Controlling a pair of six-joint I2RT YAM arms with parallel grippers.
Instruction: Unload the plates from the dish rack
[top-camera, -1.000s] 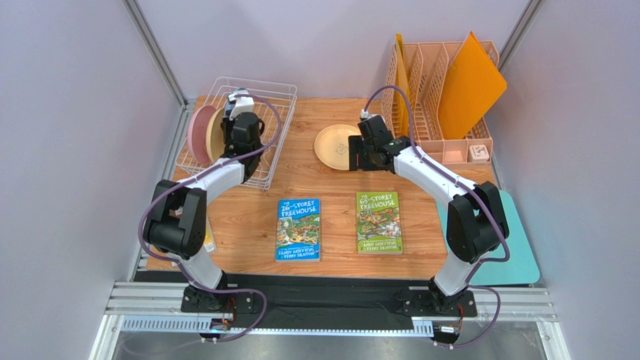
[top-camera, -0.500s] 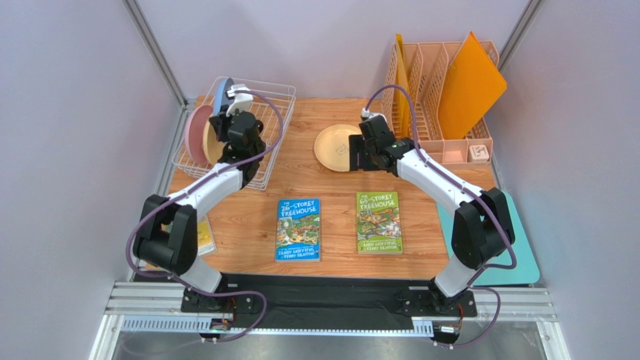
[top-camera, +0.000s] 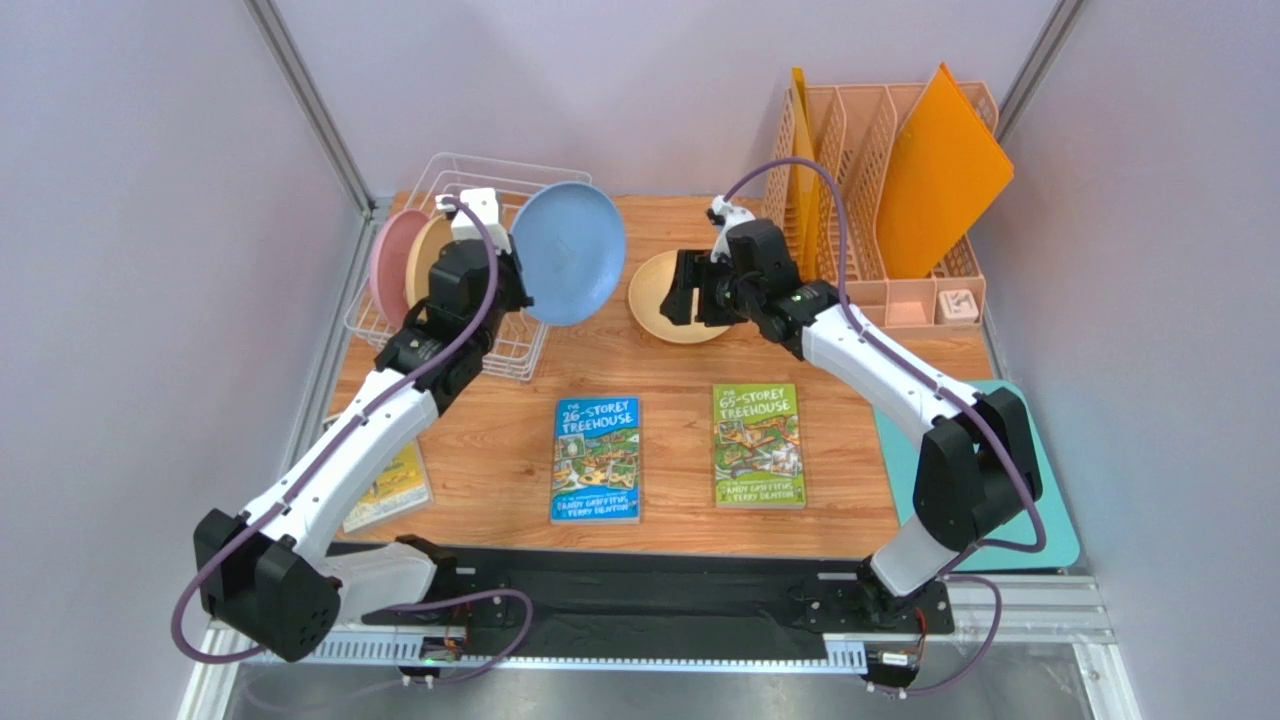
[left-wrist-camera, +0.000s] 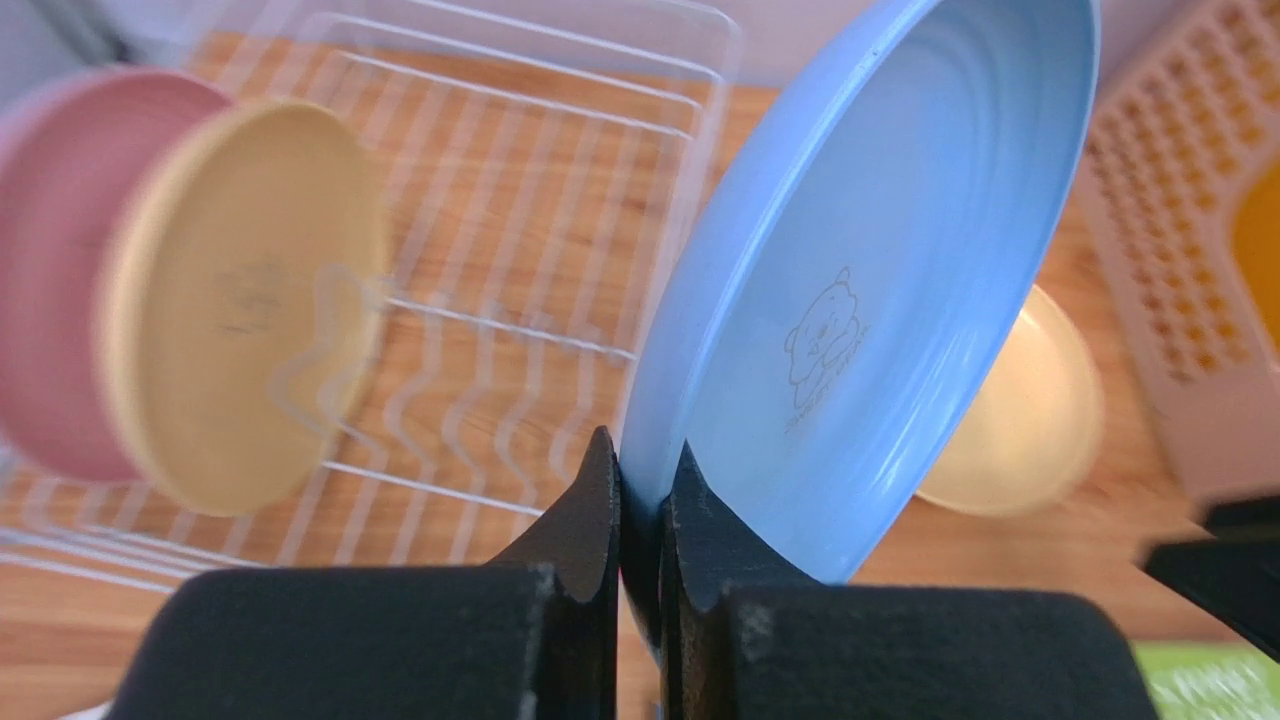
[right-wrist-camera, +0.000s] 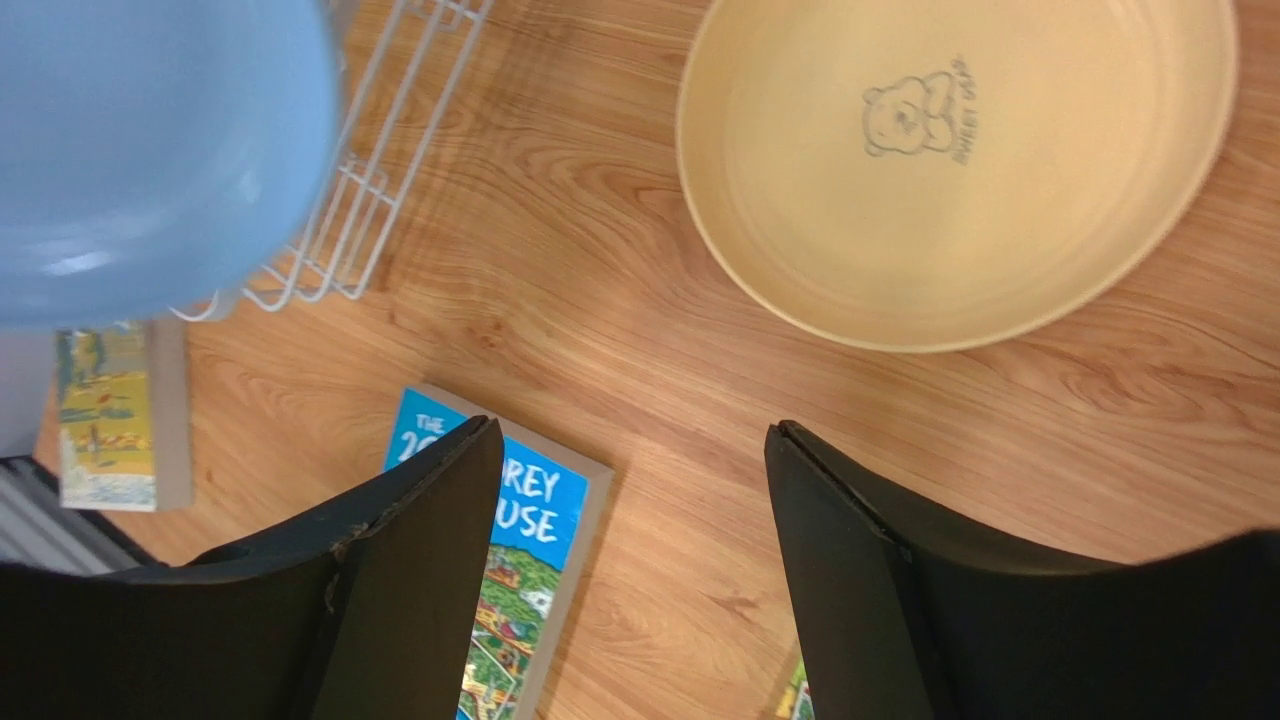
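Observation:
My left gripper is shut on the rim of the light blue plate, holding it tilted in the air over the right edge of the white wire dish rack. A pink plate and a cream-yellow plate stand upright in the rack's left part. A second cream-yellow plate lies flat on the table. My right gripper is open and empty, hovering beside that plate, its jaws wide apart.
A blue book and a green book lie on the wooden table in front. A yellow book lies at the left edge. A peach organizer with orange folders stands back right. A teal mat lies at right.
My left gripper has lifted the blue plate out of the rack and carried it right, tilting it. My right gripper has shifted left over the flat cream-yellow plate.

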